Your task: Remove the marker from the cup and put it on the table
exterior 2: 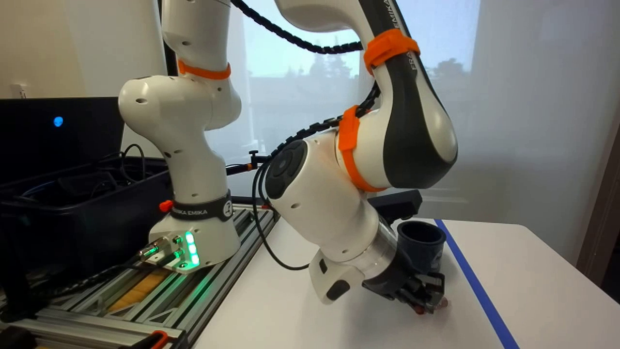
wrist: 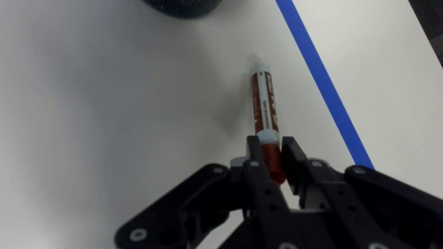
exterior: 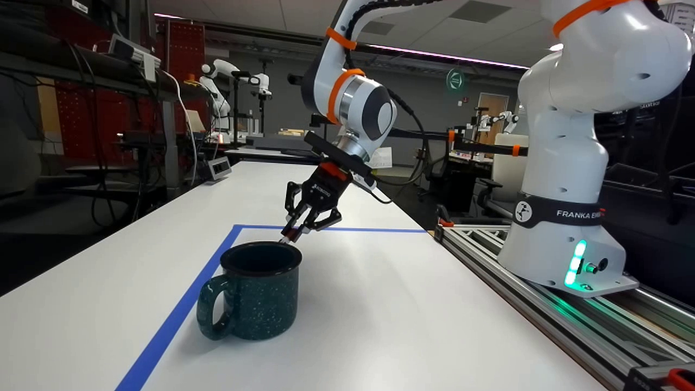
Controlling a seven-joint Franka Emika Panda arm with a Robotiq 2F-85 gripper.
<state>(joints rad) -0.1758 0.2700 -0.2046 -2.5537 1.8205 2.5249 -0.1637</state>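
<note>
While the gripper (wrist: 271,141) pinches the marker (wrist: 265,114), in the wrist view it's wide table (wrist: 155,114) left, tape (wrist: 323,81) right, edge (wrist: 416,21) beyond, cup (wrist: 183,7) far.

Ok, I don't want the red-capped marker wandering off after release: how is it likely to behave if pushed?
The red-capped marker looks round, so a sideways nudge would probably roll it along the flat tabletop. It appears straight, so it's probably stiff. Being much slimmer than the speckled mug, it's likely light, so a small push may move it.
</note>
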